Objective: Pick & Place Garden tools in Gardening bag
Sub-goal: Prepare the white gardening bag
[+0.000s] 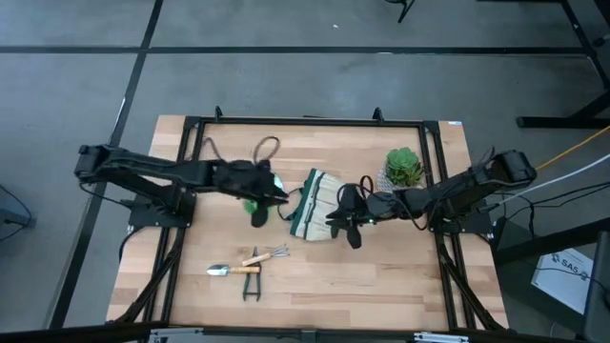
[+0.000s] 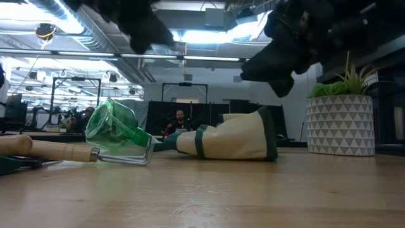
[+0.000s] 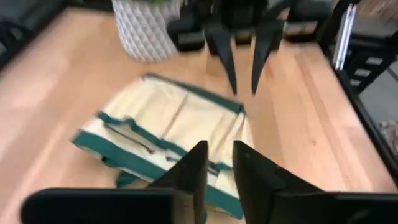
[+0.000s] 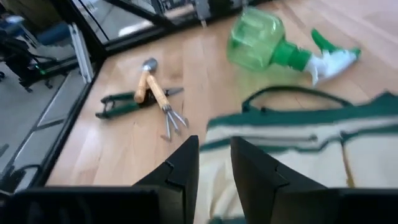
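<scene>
The beige gardening bag (image 1: pixel 319 205) with green trim lies flat on its side at the table's middle; it also shows in the low view (image 2: pixel 234 136). The green spray bottle (image 1: pixel 255 207) lies on its side just left of it. The trowel (image 1: pixel 229 270), hand rake (image 1: pixel 267 255) and dark shears (image 1: pixel 251 286) lie together near the front edge. My left gripper (image 1: pixel 279 193) hovers slightly open over the bag's left end (image 3: pixel 186 155), next to the bottle. My right gripper (image 1: pixel 345 221) hovers slightly open over the bag's right end (image 4: pixel 298 149). Both hang clear above the bag in the low view.
A green plant in a white patterned pot (image 1: pixel 403 169) stands at the back right, close behind my right arm. A black frame (image 1: pixel 191 143) borders the table. Bare wood lies at the front right (image 1: pixel 381 276). People sit in the room beyond (image 2: pixel 180 119).
</scene>
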`<move>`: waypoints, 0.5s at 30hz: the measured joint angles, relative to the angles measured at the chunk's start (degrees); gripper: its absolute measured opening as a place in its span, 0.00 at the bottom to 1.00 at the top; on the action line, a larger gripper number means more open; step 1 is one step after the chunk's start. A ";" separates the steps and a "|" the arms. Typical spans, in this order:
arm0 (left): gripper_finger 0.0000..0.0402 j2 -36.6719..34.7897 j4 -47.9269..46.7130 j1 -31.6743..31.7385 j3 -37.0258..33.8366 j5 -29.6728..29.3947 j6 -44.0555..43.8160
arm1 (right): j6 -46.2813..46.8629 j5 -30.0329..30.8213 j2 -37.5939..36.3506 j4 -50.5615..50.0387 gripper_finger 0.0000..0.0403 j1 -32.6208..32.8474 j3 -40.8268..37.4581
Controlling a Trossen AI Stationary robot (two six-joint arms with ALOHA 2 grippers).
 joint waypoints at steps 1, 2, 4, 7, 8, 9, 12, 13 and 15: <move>0.22 1.77 0.84 -0.04 0.00 0.66 -0.15 | 0.36 0.00 -0.39 -1.85 0.24 0.03 0.00; 0.25 3.50 1.58 -0.20 0.00 0.97 -0.18 | 1.04 0.00 -0.63 -3.35 0.24 0.06 0.00; 0.30 6.59 1.71 -0.33 0.00 1.01 0.16 | 2.21 0.00 -0.76 -5.61 0.24 0.30 0.00; 0.36 10.34 2.22 -0.29 0.00 1.07 -1.47 | 4.58 -0.40 -0.76 -10.04 0.24 0.97 0.00; 0.37 11.43 2.18 -0.14 0.00 1.06 -2.72 | 5.47 -0.77 -0.76 -11.51 0.24 1.16 0.00; 0.38 12.59 2.39 0.08 0.00 1.08 -3.51 | 6.46 -0.86 -0.76 -13.20 0.24 1.44 0.00; 0.40 16.44 4.15 0.51 0.00 0.99 -3.60 | 8.74 -1.97 -0.76 -16.11 0.24 2.04 0.00; 0.40 17.79 4.80 0.70 0.00 0.97 -3.05 | 9.16 -2.10 -0.76 -16.60 0.24 2.23 0.00; 0.39 20.29 6.49 1.20 0.00 1.03 -1.50 | 9.60 -2.17 -0.76 -16.80 0.24 2.56 0.00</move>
